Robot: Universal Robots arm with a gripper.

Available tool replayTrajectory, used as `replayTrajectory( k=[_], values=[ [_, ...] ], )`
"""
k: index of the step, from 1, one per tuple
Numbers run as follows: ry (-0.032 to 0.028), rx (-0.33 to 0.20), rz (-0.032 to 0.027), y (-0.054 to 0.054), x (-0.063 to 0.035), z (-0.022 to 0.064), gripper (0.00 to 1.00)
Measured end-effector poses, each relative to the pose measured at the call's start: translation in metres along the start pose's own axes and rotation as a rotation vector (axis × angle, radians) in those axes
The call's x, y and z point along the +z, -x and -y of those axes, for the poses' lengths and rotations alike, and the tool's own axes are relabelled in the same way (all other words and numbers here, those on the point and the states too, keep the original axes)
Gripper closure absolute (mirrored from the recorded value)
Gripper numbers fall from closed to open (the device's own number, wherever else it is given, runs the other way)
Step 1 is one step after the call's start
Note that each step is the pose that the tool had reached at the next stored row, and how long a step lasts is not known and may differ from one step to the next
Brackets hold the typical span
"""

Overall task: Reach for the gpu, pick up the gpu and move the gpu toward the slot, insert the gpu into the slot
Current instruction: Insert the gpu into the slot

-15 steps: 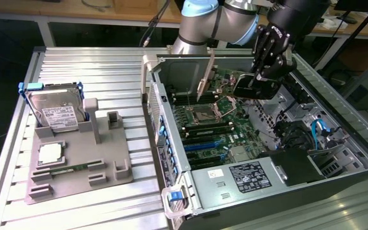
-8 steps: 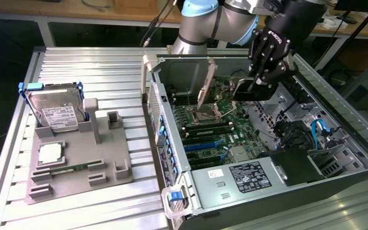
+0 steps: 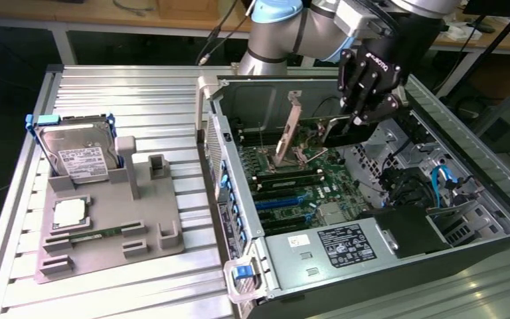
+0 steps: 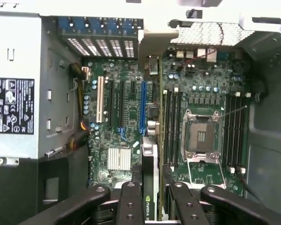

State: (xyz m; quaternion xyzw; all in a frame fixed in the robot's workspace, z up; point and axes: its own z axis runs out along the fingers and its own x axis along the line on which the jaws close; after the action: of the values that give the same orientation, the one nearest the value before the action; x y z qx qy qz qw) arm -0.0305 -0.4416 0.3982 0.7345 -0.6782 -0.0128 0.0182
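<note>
The gpu (image 3: 339, 136) hangs in the gripper (image 3: 361, 123) above the motherboard inside the open computer case (image 3: 467, 166), clear of the board. In the wrist view the gpu (image 4: 150, 164) is seen edge-on, clamped between the gripper's (image 4: 153, 199) black fingers (image 4: 130, 201), which close on its two faces. The slot (image 4: 143, 108), a long blue connector, runs parallel to the card and just beside its line, with nothing seated in it. In the exterior view the slot (image 3: 281, 199) lies lower on the board, nearer the power supply (image 3: 344, 242). Beside the case, toward the exterior view's left, a grey holder (image 3: 149, 219) on the ribbed metal table (image 3: 122, 86) carries a silver hard drive (image 3: 78, 156), a square processor (image 3: 69, 212) and a slim memory stick (image 3: 91, 234).
</note>
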Motion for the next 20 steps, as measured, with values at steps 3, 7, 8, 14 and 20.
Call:
replayTrajectory(
  k=[3, 7, 8, 14, 20],
  values=[
    [-0.0004, -0.056, -0.0021, 0.0, 0.0046, 0.0002, 0.73],
    [-0.0009, -0.136, -0.0058, 0.0, 0.0105, 0.0005, 0.73],
    [-0.001, -0.154, -0.0066, 0.0, 0.0123, 0.0005, 0.73],
    [-0.0018, -0.182, -0.0083, 0.0, 0.0198, 0.0011, 0.73],
    [-0.0014, -0.105, -0.0048, 0.0, 0.0266, 0.0021, 0.73]
  ],
)
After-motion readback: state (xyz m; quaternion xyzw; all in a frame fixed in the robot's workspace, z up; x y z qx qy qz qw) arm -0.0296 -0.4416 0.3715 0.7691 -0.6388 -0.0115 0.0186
